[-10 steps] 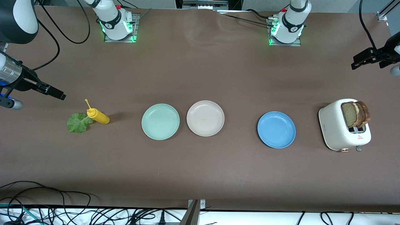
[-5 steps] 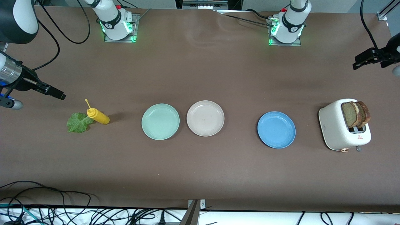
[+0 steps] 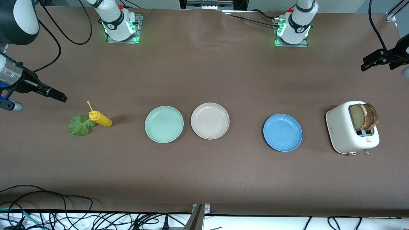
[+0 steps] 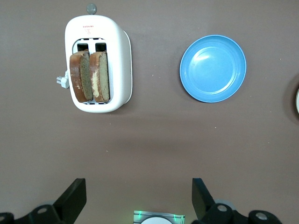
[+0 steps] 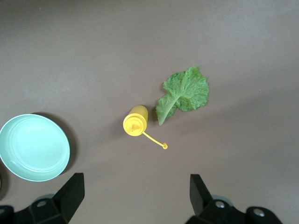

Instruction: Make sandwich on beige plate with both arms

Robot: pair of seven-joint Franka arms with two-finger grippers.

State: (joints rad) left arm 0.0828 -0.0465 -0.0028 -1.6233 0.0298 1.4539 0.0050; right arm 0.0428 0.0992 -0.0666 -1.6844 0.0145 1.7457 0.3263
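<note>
The beige plate [image 3: 210, 120] sits bare on the table, between the green plate [image 3: 164, 124] and the blue plate [image 3: 282, 132]. Toward the left arm's end from it, two bread slices [image 3: 363, 116] stand in the toaster [image 3: 346, 134], and the left gripper [image 4: 139, 200] hangs high over the table near them, fingers wide apart and holding nothing. Toward the right arm's end, the lettuce [image 3: 79, 125] lies touching the yellow bottle [image 3: 100, 118], with the right gripper [image 5: 137, 198] up above them, spread wide too and holding nothing.

Bare table lies open around the beige plate [image 3: 210, 120], except where the mint green plate [image 3: 164, 124] stands just beside it.
</note>
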